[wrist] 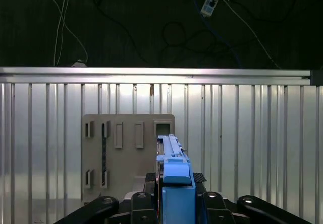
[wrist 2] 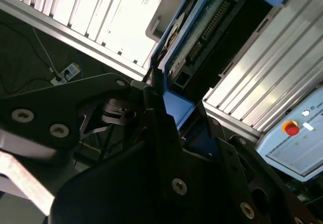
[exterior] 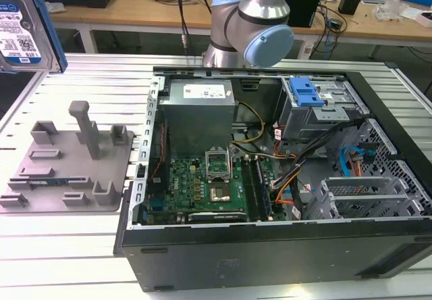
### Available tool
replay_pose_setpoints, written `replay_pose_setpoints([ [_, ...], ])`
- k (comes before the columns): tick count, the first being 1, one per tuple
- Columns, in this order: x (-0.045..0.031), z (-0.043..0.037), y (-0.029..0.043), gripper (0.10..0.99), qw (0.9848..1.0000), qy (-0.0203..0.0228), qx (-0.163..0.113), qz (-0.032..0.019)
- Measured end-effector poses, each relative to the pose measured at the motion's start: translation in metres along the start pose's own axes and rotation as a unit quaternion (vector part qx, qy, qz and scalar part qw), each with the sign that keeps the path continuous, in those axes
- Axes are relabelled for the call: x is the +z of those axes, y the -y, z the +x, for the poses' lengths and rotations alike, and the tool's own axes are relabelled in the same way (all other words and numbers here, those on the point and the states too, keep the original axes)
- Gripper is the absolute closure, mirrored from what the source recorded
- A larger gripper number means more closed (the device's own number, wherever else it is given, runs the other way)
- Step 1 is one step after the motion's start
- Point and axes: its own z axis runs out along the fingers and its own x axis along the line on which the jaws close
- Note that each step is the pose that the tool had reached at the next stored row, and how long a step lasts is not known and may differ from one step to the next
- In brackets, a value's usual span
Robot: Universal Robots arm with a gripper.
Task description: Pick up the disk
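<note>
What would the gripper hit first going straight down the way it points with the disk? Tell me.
Probably the grey fixture tray: in the first wrist view the gripper, shut on the disk, points at its edge. Depth is unclear.

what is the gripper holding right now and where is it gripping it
The gripper is shut on the disk, clamping its blue-framed edge at one end in both wrist views. In the exterior view the disk hangs lifted above the grey fixture tray.

flat silver hard drive with blue edge frame (exterior: 23,26): white-and-blue barcode label, print illegible | grey metal power supply box (exterior: 199,97): white label, unreadable | light-blue control pendant (wrist 2: 298,143): lettering illegible
</note>
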Motion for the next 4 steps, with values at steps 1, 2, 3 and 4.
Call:
replay_pose_setpoints([
  [1,0.0,0.0003,0.0,0.718,1.0,0.0003,0.0,0.0],
  [2,0.0,0.0005,0.0,0.718,1.0,0.0005,0.0,0.0],
  [3,0.0,0.0005,0.0,0.718,1.0,0.0006,0.0,0.0],
  [4,0.0,0.0006,0.0,0.718,1.0,0.0006,0.0,0.0],
])
